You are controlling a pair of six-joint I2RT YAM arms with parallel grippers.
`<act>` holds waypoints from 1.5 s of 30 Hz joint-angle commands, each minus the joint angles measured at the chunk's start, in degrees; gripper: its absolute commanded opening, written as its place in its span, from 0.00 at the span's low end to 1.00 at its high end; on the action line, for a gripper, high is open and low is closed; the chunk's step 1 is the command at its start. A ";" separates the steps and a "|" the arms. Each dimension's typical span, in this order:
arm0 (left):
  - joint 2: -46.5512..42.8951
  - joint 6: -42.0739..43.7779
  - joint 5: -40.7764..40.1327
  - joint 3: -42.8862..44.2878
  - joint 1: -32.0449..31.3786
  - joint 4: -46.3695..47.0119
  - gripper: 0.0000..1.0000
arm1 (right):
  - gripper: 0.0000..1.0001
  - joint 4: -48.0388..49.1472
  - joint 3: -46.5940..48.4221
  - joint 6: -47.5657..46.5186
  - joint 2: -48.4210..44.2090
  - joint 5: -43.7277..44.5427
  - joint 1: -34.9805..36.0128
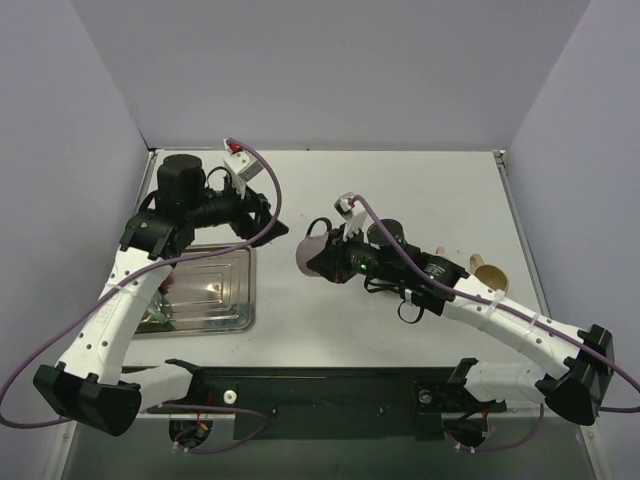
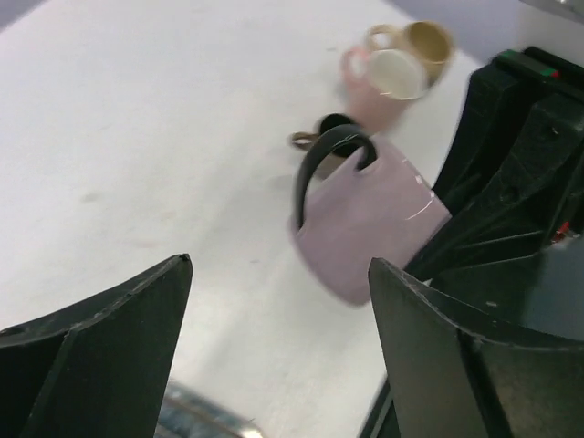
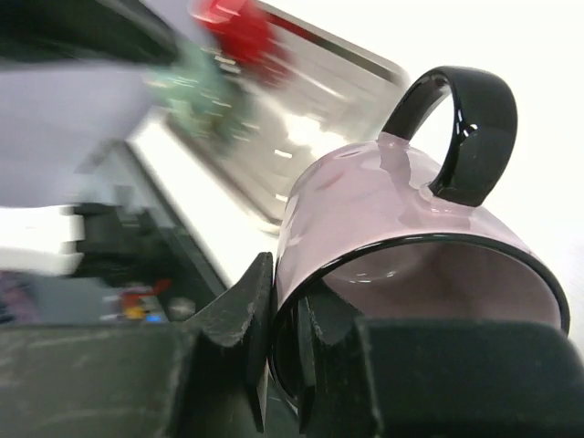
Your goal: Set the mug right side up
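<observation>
A pink mug (image 1: 312, 255) with a black handle and black rim is held near the middle of the table, tipped on its side with its base toward the left arm. My right gripper (image 1: 335, 262) is shut on its rim wall, one finger outside and one inside, as the right wrist view shows on the mug (image 3: 365, 201) and the gripper (image 3: 283, 301). My left gripper (image 1: 275, 225) is open and empty, just left of the mug's base. In the left wrist view the mug (image 2: 370, 224) lies beyond the spread fingers of that gripper (image 2: 278, 262).
A metal tray (image 1: 205, 290) lies at the left under the left arm. A tan mug (image 1: 490, 272) and a pink mug (image 2: 383, 78) lie together at the right side of the table. A small dark cup (image 2: 333, 128) sits behind the held mug.
</observation>
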 commanded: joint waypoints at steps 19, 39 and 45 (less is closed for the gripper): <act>-7.38 64.46 -55.65 -22.63 15.86 -33.13 0.88 | 0.00 -36.31 20.75 -12.68 37.14 27.67 -2.87; -12.84 112.89 -57.34 -43.66 30.79 -18.11 0.86 | 0.61 -33.14 17.75 -11.36 31.26 24.42 -3.75; -10.64 117.38 -50.84 -47.87 34.49 -2.87 0.78 | 0.61 -34.10 18.37 -11.45 29.32 23.89 -3.05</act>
